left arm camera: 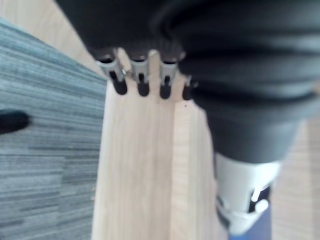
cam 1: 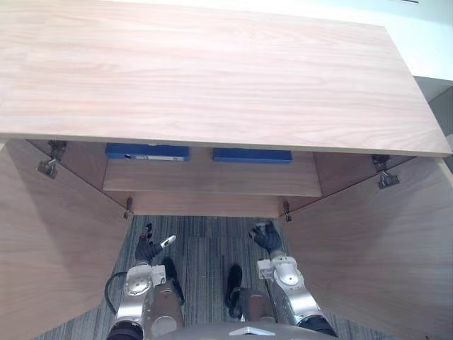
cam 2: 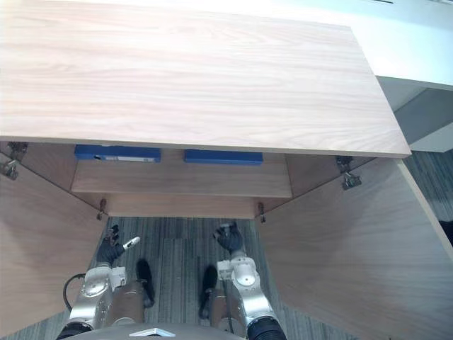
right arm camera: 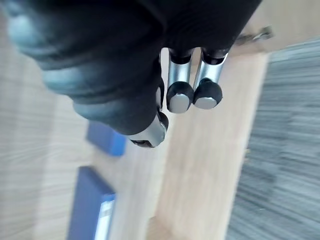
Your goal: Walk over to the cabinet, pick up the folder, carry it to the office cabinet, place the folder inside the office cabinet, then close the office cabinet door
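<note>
We're looking at the cabinet [cam 1: 212,85] with its left door [cam 1: 42,241] and right door [cam 1: 368,241] both swung open, and a blue folder [cam 1: 147,151] and a second blue folder [cam 1: 252,155] lying side by side on the shelf [cam 1: 212,178] at mid-frame. Our left hand [cam 1: 147,249] and right hand [cam 1: 267,237] hang low at the bottom of the frame, the left's fingers spread and the right's closed, holding nothing. We can't tell if this is the pickup end or the drop-off end, but either way the doors aren't shut yet.

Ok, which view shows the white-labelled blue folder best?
The left eye view: the labelled folder lies on the shelf under the cabinet top, its front edge visible. The right eye view shows the same. The right wrist view catches part of it; the left wrist view, a blue corner I cannot identify.
</note>
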